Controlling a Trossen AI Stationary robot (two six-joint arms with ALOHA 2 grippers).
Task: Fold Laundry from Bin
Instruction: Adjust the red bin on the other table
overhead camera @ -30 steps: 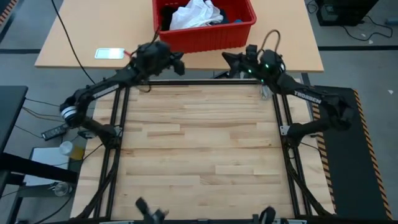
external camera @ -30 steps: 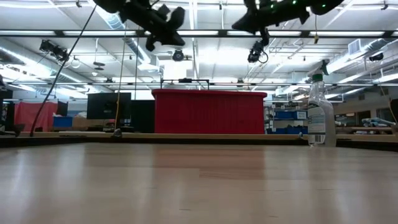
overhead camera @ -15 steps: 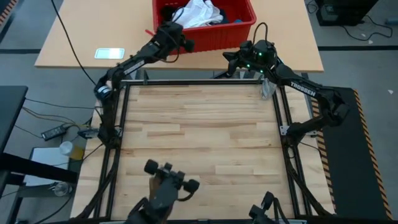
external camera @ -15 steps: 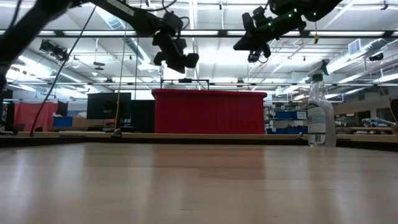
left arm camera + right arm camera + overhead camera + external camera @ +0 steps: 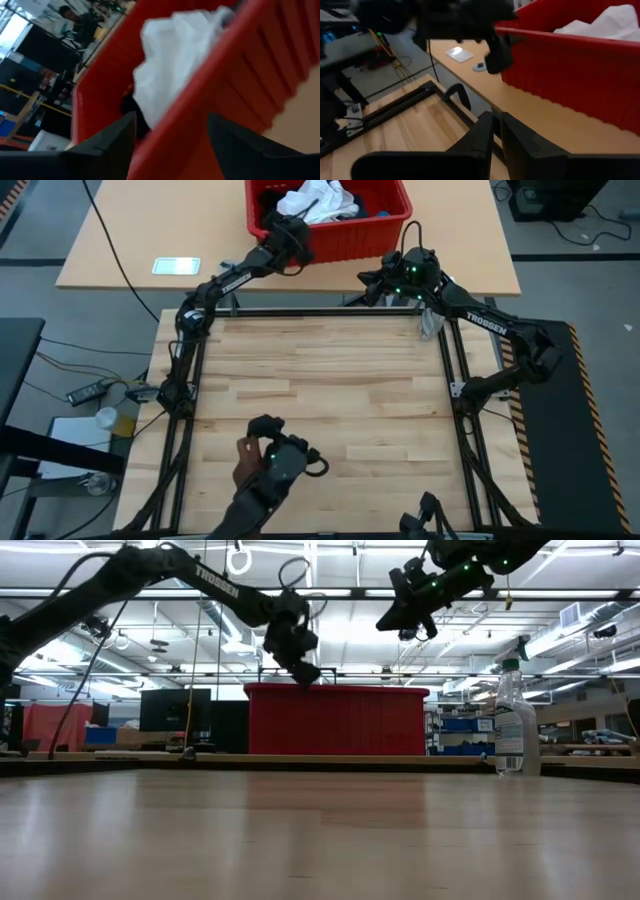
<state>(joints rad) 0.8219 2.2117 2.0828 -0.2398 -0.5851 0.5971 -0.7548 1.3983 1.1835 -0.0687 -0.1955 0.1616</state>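
1. While reaching over the bin's [image 5: 330, 240] near-left corner, the left gripper [image 5: 291, 236] has fingers [image 5: 107, 140] spread wide w/ nothing between them; the red rim runs across the gap.
2. Right gripper [image 5: 372, 282] hangs above the tan table [image 5: 150, 230], just in front of the bin; fingers nearly together, gripping nothing.
3. Bin holds the laundry: a large white garment [image 5: 318, 200] on top, dark cloth beside it, a bit of blue at the right.

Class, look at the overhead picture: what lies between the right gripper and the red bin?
In the high view, only a bare strip of tan tabletop separates the right gripper from the red bin; nothing stands there.
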